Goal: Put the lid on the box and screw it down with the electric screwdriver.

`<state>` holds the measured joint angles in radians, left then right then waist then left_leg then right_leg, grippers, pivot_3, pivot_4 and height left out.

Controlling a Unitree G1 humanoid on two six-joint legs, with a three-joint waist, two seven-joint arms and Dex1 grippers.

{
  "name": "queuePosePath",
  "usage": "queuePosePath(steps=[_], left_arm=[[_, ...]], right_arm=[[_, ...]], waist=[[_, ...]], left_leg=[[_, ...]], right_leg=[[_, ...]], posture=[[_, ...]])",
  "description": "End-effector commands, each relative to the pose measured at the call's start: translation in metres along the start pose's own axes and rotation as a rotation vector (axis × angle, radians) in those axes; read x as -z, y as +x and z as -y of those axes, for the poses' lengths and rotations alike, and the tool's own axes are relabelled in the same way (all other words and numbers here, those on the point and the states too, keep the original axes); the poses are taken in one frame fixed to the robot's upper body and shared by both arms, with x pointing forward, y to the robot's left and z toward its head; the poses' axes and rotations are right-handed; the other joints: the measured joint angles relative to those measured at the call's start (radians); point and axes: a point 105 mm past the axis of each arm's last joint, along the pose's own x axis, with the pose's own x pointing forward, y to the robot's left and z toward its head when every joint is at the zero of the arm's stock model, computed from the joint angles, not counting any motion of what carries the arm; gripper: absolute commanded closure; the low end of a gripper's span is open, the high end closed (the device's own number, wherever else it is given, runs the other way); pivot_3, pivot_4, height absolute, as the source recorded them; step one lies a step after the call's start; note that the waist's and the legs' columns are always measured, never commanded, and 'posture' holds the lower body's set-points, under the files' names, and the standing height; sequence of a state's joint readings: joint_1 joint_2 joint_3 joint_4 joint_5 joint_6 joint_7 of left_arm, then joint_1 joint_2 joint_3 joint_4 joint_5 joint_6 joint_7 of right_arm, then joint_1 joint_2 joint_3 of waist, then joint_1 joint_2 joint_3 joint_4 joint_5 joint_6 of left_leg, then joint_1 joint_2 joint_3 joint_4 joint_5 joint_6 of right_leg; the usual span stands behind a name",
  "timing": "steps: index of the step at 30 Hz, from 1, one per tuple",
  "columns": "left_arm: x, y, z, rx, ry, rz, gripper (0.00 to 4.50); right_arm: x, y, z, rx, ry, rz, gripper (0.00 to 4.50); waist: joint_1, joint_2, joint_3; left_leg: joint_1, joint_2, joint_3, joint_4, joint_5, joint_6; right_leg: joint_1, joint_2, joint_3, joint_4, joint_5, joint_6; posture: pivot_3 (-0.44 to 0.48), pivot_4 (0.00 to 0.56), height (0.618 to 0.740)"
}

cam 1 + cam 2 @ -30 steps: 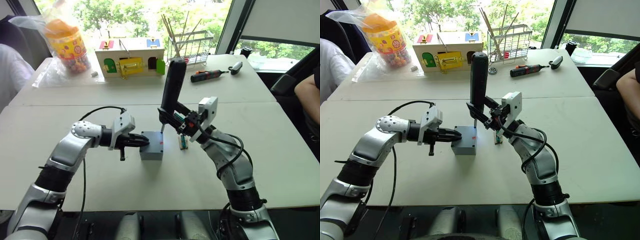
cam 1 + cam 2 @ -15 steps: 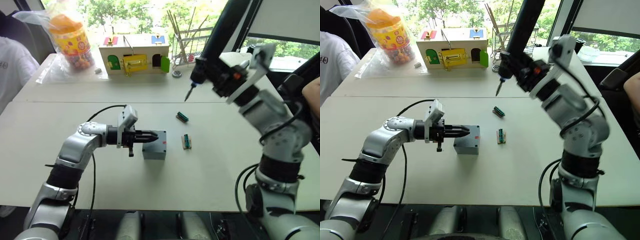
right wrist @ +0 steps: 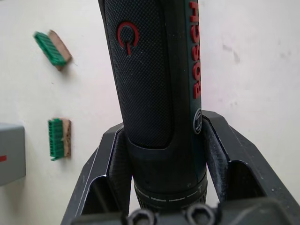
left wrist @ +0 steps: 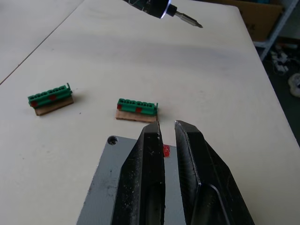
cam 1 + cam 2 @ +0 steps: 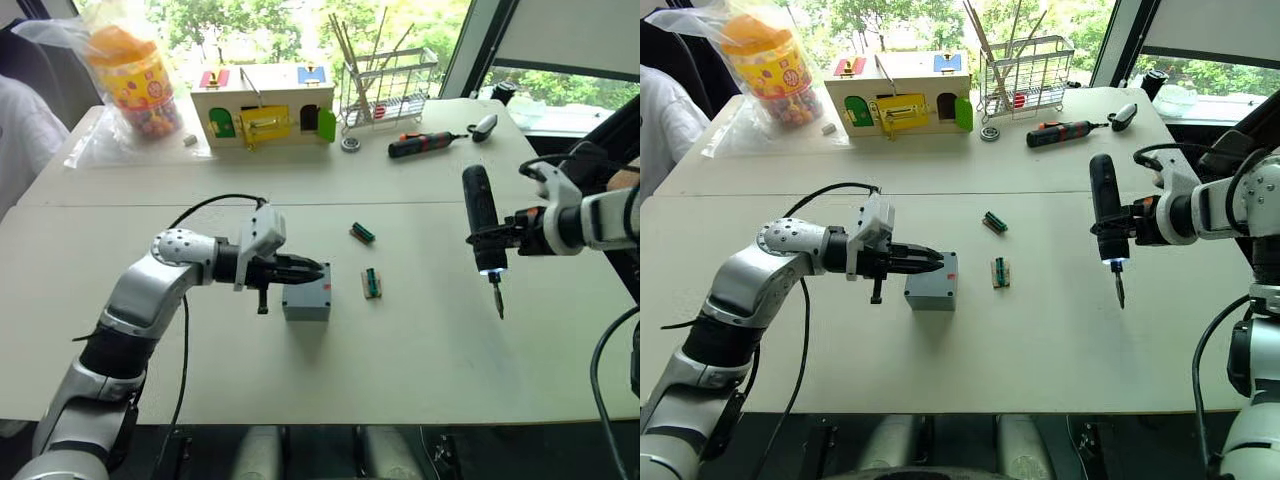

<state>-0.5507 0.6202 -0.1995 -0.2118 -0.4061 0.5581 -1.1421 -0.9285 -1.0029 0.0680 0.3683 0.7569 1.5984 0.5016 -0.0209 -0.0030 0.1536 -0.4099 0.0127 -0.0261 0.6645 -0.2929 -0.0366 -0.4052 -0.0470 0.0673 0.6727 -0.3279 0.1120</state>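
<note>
I see the white table (image 5: 420, 350) spread under both my arms, with clutter along its far edge, well beyond either gripper: a wooden toy house (image 5: 262, 103), a bagged jar of coloured bits (image 5: 135, 80), a wire rack (image 5: 388, 88) and a slim black-and-orange screwdriver (image 5: 422, 146).

My right gripper (image 3: 164, 154) is clamped around the electric screwdriver (image 5: 482, 218); in the right wrist view its fingers (image 3: 220, 145) press both sides of the black barrel. The tool hangs nearly upright, bit (image 5: 497, 298) pointing down with a small light on at the chuck, its tip above the bare table. It is held well to the right of the box, with the two green parts lying between them.

The box (image 5: 307, 296) sits on the table directly under the tip of my left gripper (image 4: 168, 133). The lid (image 4: 101, 187) is already lying flat on top of it, with a screw hole visible at one corner. My left fingers (image 4: 150, 168) are nearly together, with just a thin slit between them holding nothing, lying over the lid's top; I cannot tell whether they touch it.

Just past the left fingertips lies one green terminal block (image 5: 373, 282), near the box's right side. A second one (image 5: 362, 233) lies further out, apart from the first.
</note>
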Motion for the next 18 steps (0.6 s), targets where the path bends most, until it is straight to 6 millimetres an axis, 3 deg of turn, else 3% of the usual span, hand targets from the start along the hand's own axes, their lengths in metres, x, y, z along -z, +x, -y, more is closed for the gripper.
queuePosePath(steps=[1, 13, 15, 18], left_arm=[[-0.006, 0.001, 0.006, -0.003, 0.075, -0.010, 4.05], [0.001, -0.004, 0.000, -0.120, 0.035, 0.016, 4.05], [-0.001, -0.008, -0.007, -0.154, 0.018, 0.045, 4.05], [0.001, -0.012, -0.021, -0.232, 0.019, 0.054, 4.05]], right_arm=[[-0.011, -0.004, 0.005, 0.011, -0.020, 0.018, 2.69], [-0.006, 0.027, 0.021, 0.031, -0.054, -0.075, 2.69], [-0.007, 0.029, 0.022, 0.030, -0.062, -0.076, 1.73], [-0.009, 0.030, 0.024, 0.039, -0.076, -0.065, 0.63]], waist=[[0.002, 0.001, 0.000], [0.007, 0.002, 0.002], [0.007, 0.002, 0.002], [0.007, 0.002, 0.002]], left_leg=[[0.000, 0.000, 0.000, 0.000, 0.000, 0.000], [0.000, 0.000, 0.000, 0.000, 0.000, 0.000], [0.000, 0.000, 0.000, 0.000, 0.000, 0.000], [0.000, 0.000, 0.000, 0.002, 0.000, 0.000]], right_leg=[[0.000, 0.000, 0.000, 0.000, 0.000, 0.000], [0.000, 0.000, 0.000, 0.000, 0.000, 0.000], [0.000, 0.000, -0.001, 0.000, 0.000, 0.000], [0.000, 0.000, -0.001, 0.001, 0.000, 0.000]], posture=[[0.000, 0.150, 0.736], [0.000, 0.150, 0.736], [0.000, 0.150, 0.736], [0.000, 0.150, 0.736]])
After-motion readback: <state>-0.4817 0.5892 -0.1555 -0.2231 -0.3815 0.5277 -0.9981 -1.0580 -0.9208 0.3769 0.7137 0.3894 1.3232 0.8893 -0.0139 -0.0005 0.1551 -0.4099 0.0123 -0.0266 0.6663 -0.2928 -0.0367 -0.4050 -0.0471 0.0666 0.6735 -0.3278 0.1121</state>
